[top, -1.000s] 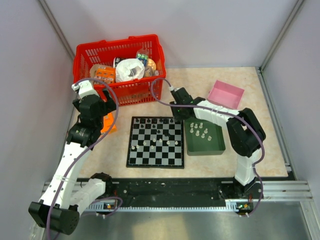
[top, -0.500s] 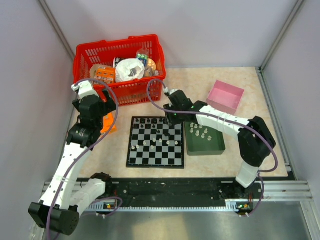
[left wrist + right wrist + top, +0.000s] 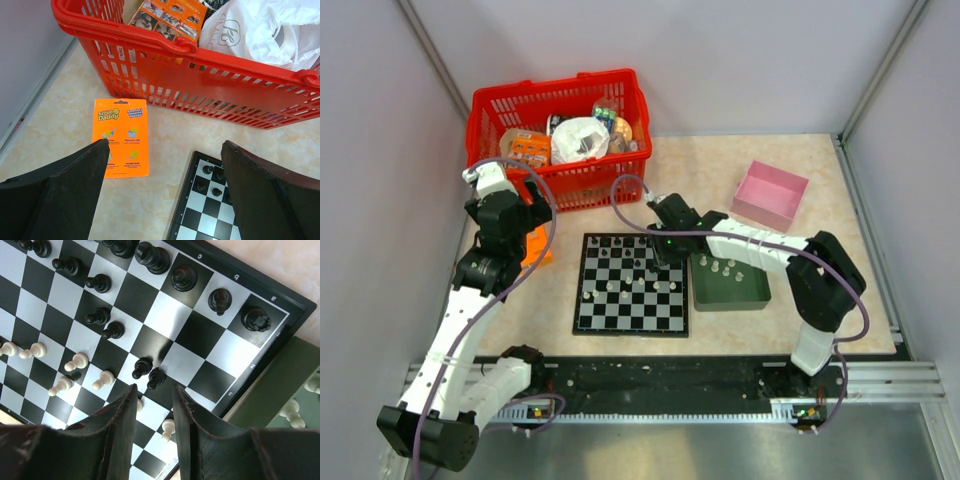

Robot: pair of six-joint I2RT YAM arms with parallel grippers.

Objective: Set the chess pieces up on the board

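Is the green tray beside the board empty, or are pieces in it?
Not empty. Several white pieces stand in the green tray in the top view; the right wrist view shows a couple there too.

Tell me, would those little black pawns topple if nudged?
Probably: the black pawns stand tall on narrow bases, so a sideways nudge could tip one. Their rounded, glossy shape suggests one might roll across the board or slip from the right gripper.

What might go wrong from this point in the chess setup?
The right claw hangs low over the board, its tips right by two black pawns standing close together; closing or shifting may topple either. White pawns beside its fingers could also get nudged off their squares.
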